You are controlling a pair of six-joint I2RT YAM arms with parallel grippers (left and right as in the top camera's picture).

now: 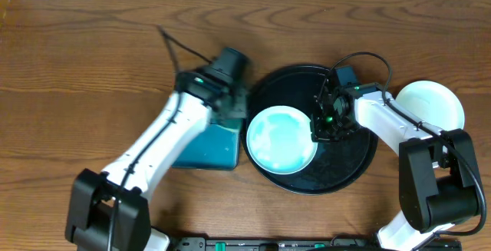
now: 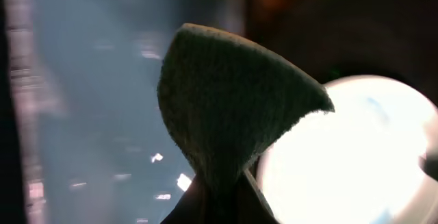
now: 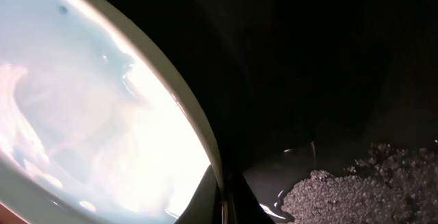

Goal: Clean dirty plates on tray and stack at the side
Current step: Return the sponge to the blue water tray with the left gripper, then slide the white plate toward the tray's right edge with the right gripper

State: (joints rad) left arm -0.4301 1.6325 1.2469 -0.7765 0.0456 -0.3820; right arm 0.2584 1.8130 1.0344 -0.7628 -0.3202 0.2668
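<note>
The right gripper [image 3: 220,198] pinches the rim of the pale plate [image 1: 280,140] on the round black tray [image 1: 347,163]; it should hold steady. The left gripper [image 2: 219,193], clamped on a dark cloth [image 2: 233,101] (by the blue-lined tray [image 1: 219,150]), should wipe flat.

Two white arms [image 1: 153,147] w/ black joints & bases, black cables [image 1: 180,45], green LEDs [image 1: 198,80].

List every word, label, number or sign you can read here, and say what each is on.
None: no view shows any readable text.
The plate on the tray, the side plate, the blue tray and the cloth are all unprinted; the plate's teal smears are not writing.
</note>
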